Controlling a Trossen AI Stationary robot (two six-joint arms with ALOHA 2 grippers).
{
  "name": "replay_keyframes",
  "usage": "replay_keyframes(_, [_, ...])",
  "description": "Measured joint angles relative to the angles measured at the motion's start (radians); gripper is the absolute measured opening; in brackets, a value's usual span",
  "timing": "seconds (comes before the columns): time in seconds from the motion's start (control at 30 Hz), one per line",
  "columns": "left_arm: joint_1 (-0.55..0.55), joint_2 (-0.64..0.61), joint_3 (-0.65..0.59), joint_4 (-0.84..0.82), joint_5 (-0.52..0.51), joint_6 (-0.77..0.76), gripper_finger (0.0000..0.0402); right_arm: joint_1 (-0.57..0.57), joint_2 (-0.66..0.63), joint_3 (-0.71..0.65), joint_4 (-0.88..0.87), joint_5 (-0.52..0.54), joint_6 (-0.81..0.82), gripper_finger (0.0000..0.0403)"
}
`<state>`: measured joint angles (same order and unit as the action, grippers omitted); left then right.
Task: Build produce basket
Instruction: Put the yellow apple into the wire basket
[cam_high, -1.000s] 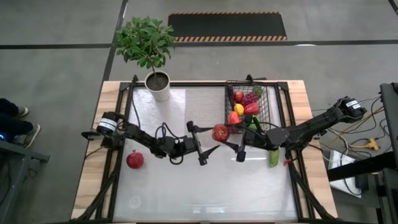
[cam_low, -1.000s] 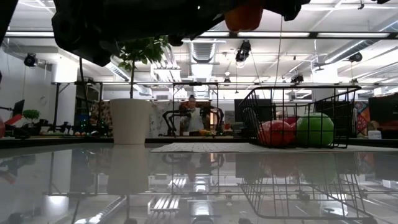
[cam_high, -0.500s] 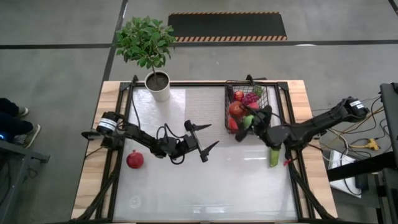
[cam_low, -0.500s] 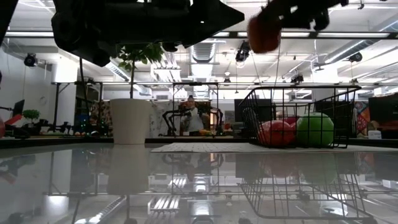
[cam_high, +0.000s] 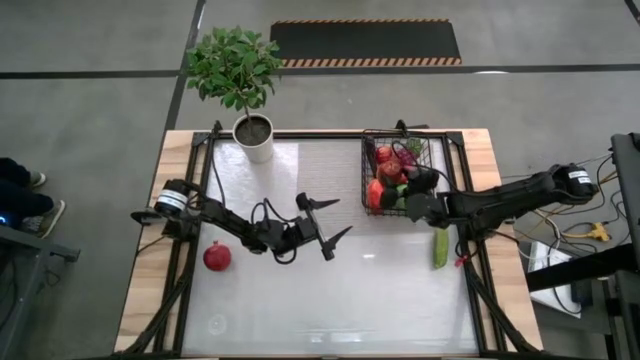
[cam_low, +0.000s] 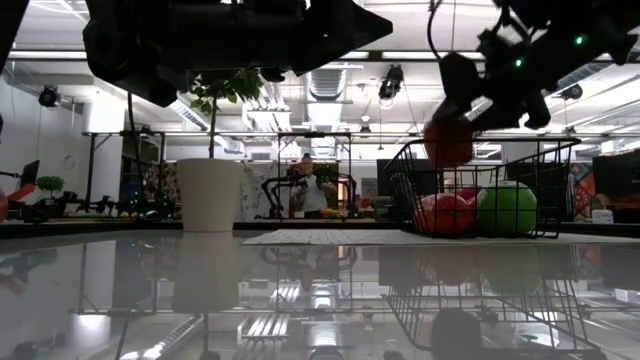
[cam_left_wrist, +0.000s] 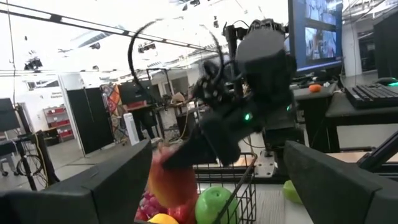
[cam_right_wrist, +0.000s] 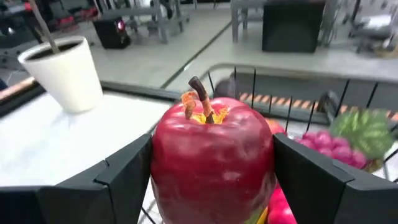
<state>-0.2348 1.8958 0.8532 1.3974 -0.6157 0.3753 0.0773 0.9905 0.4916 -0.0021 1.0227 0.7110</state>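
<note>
Now | right gripper (cam_right_wrist: 211, 186) clamps red apple (cam_right_wrist: 212, 155) over basket (cam_high: 397, 170) | left gripper (cam_high: 322, 226) spread, empty

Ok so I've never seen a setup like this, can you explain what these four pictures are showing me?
It is a two-armed robot at a table, seen by four cameras: one overhead, one at table height, and one on each wrist. The right gripper is shut on a red apple and holds it over the black wire basket, which already contains other toy produce. The left gripper waits open above the middle of the table. On the table lie a second red fruit, a green cucumber and a potted plant.
</note>
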Motion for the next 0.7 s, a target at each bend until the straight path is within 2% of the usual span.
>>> replay_keyframes(0.2, [0.000, -0.021, 0.000, 0.004, -0.003, 0.011, 0.0345, -0.037, 0.004, -0.023, -0.001, -0.058, 0.025, 0.0287])
replay_keyframes(0.7, [0.000, -0.022, -0.002, 0.000, -0.019, 0.033, 0.0345, -0.037, 0.134, -0.027, -0.017, -0.027, 0.054, 0.0288])
